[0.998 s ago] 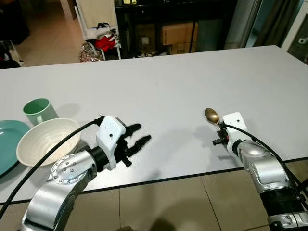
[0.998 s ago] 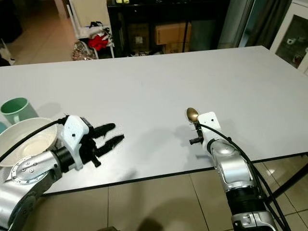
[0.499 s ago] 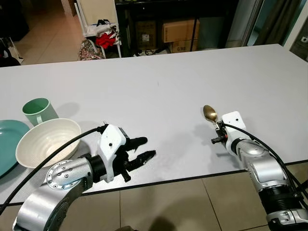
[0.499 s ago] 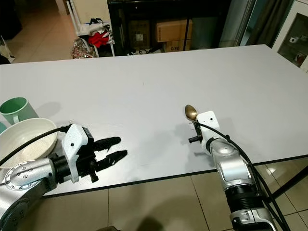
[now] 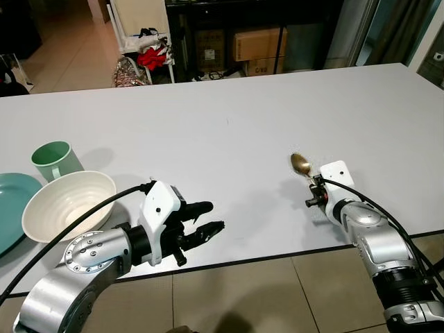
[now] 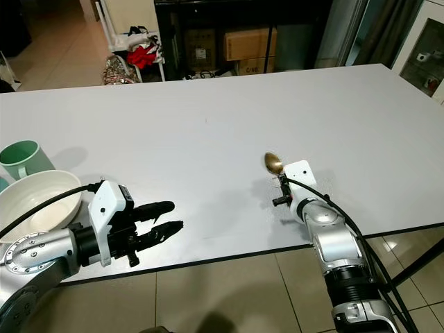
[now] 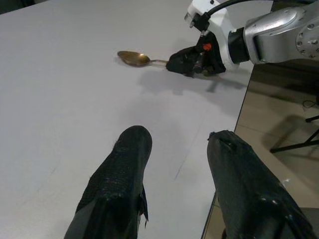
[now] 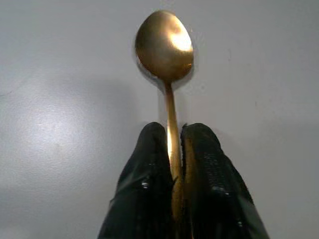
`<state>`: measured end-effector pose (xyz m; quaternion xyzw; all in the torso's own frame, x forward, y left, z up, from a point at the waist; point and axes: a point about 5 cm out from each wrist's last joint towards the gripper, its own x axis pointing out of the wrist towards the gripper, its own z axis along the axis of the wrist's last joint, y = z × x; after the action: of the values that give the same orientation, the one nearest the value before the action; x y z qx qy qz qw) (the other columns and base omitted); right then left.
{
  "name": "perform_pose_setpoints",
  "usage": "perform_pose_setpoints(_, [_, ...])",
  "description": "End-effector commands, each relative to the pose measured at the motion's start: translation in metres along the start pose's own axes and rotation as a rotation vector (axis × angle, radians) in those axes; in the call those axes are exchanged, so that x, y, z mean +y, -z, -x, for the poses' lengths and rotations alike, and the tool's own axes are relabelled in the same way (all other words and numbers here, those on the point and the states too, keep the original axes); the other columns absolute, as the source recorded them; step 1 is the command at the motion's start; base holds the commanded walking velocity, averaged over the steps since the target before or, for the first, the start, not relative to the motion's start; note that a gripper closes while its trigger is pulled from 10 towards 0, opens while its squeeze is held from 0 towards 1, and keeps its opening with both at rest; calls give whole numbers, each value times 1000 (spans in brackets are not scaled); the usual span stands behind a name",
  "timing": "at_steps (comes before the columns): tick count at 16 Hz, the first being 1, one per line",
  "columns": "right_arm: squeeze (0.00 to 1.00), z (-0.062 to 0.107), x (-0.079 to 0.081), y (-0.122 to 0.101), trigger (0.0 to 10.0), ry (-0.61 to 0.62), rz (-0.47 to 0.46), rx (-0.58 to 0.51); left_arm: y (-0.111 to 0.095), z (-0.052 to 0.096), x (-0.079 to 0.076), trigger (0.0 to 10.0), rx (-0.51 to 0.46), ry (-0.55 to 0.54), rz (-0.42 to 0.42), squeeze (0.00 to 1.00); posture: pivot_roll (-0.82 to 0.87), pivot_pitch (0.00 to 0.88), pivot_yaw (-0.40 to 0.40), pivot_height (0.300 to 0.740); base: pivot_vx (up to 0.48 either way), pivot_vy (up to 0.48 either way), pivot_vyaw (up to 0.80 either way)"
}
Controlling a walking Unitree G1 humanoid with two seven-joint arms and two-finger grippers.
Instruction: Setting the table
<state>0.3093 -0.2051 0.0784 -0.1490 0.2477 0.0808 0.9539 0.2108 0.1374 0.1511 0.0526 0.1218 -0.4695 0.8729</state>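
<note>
A gold spoon lies low over the white table near its front right, bowl pointing away from me. My right gripper is shut on the spoon's handle, both black fingers pinching it. The spoon and the right gripper also appear in the left wrist view. My left gripper hovers open near the front edge, nothing between its fingers. A white bowl, a green mug and a teal plate sit at the left.
The table's front edge runs just under both arms, with tiled floor below. Beyond the far edge stand a dark shelf with cardboard boxes and a heap of red and white things.
My left gripper has drawn back toward the front edge and slightly right. The right gripper with the spoon has barely shifted, the spoon's bowl a touch lower and to the left.
</note>
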Motion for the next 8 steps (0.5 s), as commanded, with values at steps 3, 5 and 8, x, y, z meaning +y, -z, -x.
perform_pose_setpoints(3, [1000,2,-3,-1,10000,2,3,-10,-4,1,0,10000,-4,10,-20,0,-49,0,54,740,0,0,0])
perform_pose_setpoints(5, [1000,15,-3,-20,10000,-11,-1,-115,-7,3,2,10000,-46,-22,-9,0,-44,0,51,740,0,0,0])
perform_pose_setpoints(8, [1000,47,-1,-45,10000,1,-7,-246,-19,8,9,10000,-116,-82,-7,0,-39,0,52,740,0,0,0])
